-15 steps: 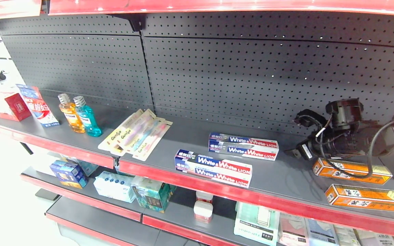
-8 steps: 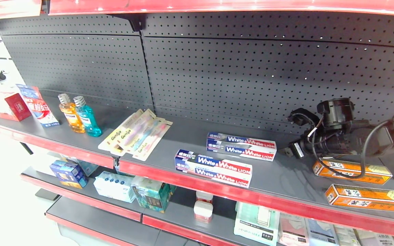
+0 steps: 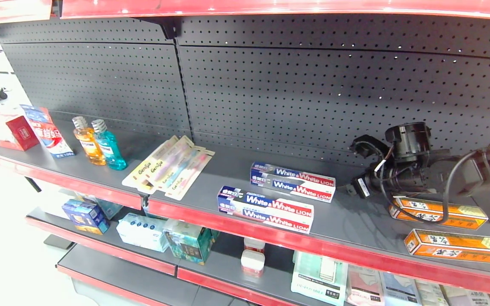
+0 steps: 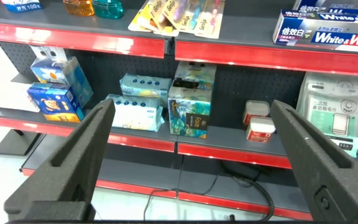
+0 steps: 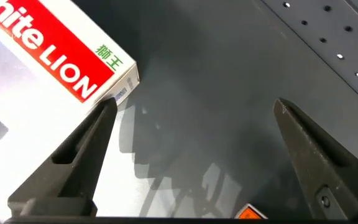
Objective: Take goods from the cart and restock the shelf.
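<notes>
The left gripper (image 4: 191,115) is held wide open and empty before the lower shelves (image 4: 135,142). On the grey metal shelf with the red front edge (image 3: 355,225), the front blue, white and red toothpaste carton (image 3: 265,208) is unmoved. Behind it, the rear matching carton (image 3: 292,182) has been shifted leftward over the last second. Its end is touched by one finger of the right gripper (image 5: 194,109), which is spread wide, holds nothing, and has followed it left.
</notes>
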`<state>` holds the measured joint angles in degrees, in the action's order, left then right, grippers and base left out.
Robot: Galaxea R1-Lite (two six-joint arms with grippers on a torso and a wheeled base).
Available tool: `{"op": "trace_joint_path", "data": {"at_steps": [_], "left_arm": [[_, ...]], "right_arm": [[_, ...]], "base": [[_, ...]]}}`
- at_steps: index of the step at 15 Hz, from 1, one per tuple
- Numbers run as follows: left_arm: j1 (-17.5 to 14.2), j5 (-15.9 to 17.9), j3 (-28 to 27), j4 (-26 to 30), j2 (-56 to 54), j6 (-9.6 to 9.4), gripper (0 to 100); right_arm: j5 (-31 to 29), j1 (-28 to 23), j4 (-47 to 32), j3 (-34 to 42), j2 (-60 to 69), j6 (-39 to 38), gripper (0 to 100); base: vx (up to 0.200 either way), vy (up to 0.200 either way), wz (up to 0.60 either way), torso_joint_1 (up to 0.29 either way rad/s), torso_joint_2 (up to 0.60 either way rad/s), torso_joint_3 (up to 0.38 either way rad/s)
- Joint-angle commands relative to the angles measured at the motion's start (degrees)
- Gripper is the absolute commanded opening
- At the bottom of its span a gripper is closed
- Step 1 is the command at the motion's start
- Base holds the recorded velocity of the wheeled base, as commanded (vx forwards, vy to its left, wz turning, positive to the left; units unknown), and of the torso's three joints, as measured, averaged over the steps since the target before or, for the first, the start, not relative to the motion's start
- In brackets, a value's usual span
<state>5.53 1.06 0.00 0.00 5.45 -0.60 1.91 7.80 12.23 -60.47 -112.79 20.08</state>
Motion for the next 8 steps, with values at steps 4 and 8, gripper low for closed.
{"op": "trace_joint_path", "data": {"at_steps": [4,8], "left_arm": [[0.0,0.0,0.0,0.0,0.1,-0.02,100],[0.0,0.0,0.0,0.0,0.1,-0.02,100]], "right_arm": [[0.1,-0.1,-0.2,1.8,1.8,0.7,100],[0.5,1.3,-0.2,3.4,2.8,1.0,100]], "base": [[0.000,0.000,0.00,0.000,0.00,0.000],[0.000,0.000,0.00,0.000,0.00,0.000]]}}
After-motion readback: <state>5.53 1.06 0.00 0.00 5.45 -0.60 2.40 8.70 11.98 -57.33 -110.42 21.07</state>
